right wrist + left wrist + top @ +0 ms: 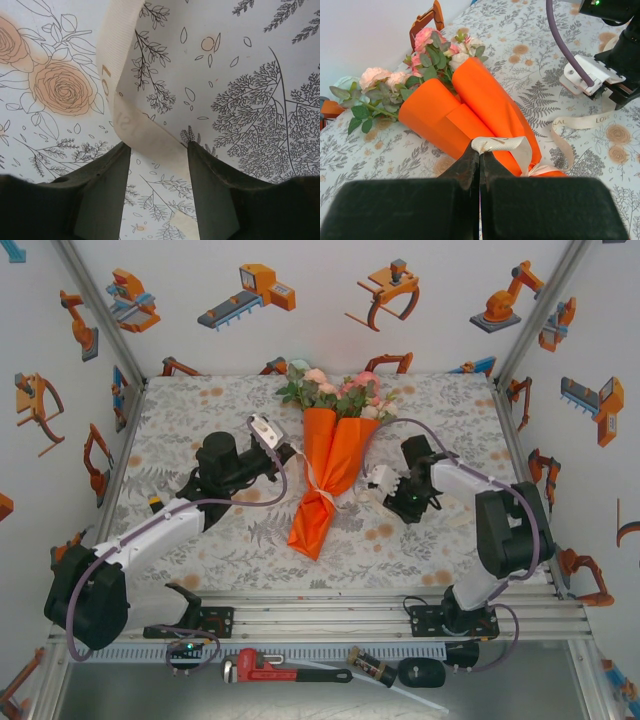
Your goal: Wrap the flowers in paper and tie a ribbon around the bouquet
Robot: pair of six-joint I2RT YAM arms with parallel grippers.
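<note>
The bouquet lies flat mid-table: pink and cream flowers [335, 390] top a tapered cone of orange paper [330, 465], its narrow end pointing toward me. A cream ribbon [318, 485] circles the cone low down. My left gripper [480, 150] is shut on a loop of ribbon [502, 145] just above the paper [470, 115], at the cone's left side [293, 455]. My right gripper [159, 147] stands open to the right of the cone [385, 490]. The ribbon's free end [142, 132] lies on the cloth across its gap, with both fingers apart beside it.
The floral tablecloth [200, 420] covers the table inside white walls with orange robot stickers. A red pipe wrench [270, 668] and other tools lie on the shelf below the near edge. Grey-purple cables [565, 45] arc over both arms.
</note>
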